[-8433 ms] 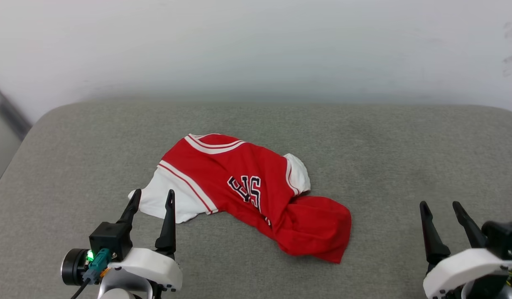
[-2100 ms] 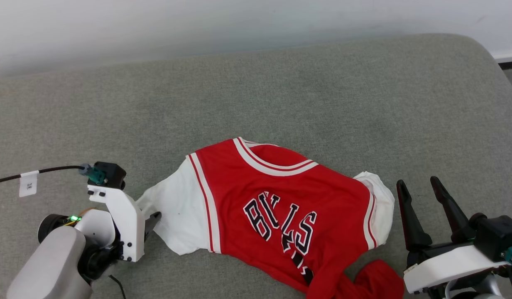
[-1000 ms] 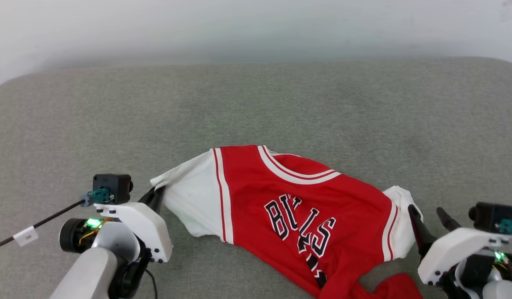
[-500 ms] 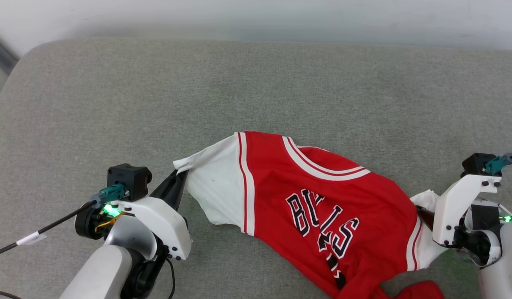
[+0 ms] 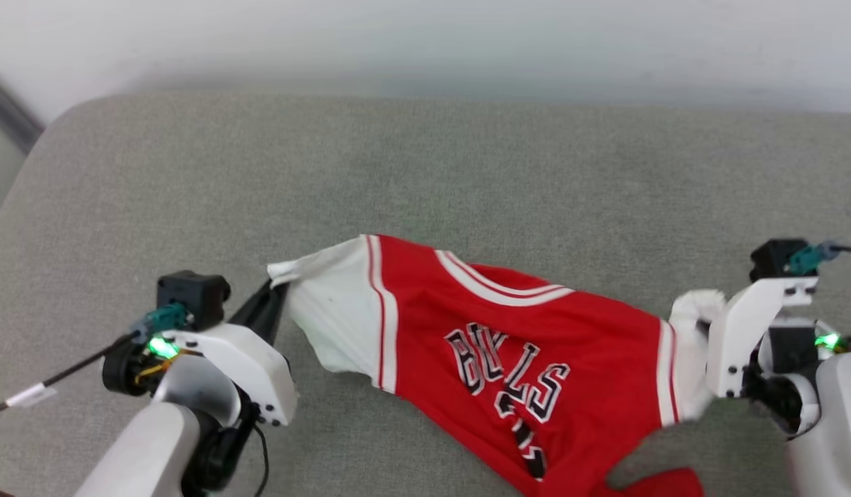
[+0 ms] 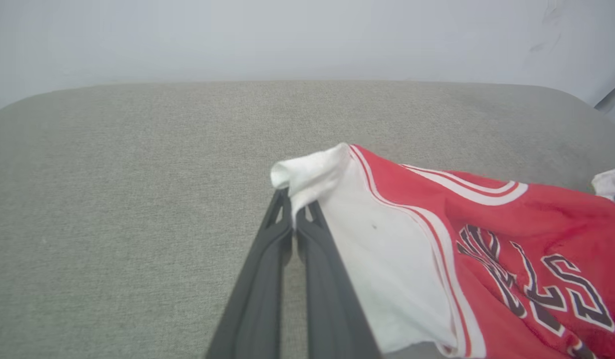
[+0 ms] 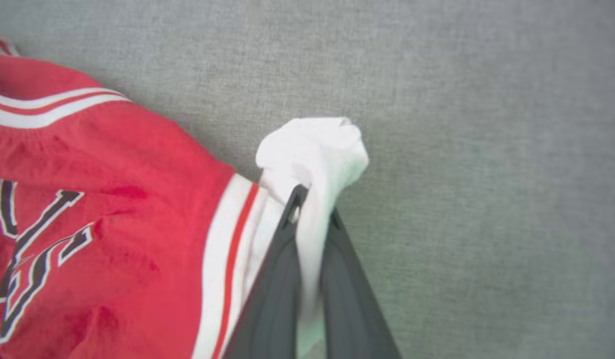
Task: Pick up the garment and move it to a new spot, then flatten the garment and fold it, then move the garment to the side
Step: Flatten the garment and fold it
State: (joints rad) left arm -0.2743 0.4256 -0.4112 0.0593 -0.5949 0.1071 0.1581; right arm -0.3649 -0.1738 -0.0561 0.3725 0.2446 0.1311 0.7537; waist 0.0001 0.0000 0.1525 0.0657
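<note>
The garment [image 5: 522, 331], a red jersey with white sleeves and black chest lettering, lies mostly on the grey cushion between my two grippers. My left gripper [image 5: 275, 293] is shut on the tip of the white left sleeve [image 6: 312, 169], with its fingertips [image 6: 287, 209] pinching the fabric edge. My right gripper [image 7: 312, 204] is shut on the bunched white right sleeve [image 7: 317, 149], and cloth runs down between its fingers. The jersey's lower part reaches toward the bottom of the head view, with a red fold [image 5: 667, 483] lying at the frame's edge.
A wide grey upholstered surface [image 5: 425, 172] extends behind and around the jersey, with a rounded left corner [image 5: 59, 131] and a pale wall [image 5: 425, 41] beyond. A black cable with a white tag [image 5: 28, 395] trails from my left wrist.
The right gripper, open beside the right sleeve a second ago, now pinches it. The jersey still lies much as it did. The camera has shifted too.
</note>
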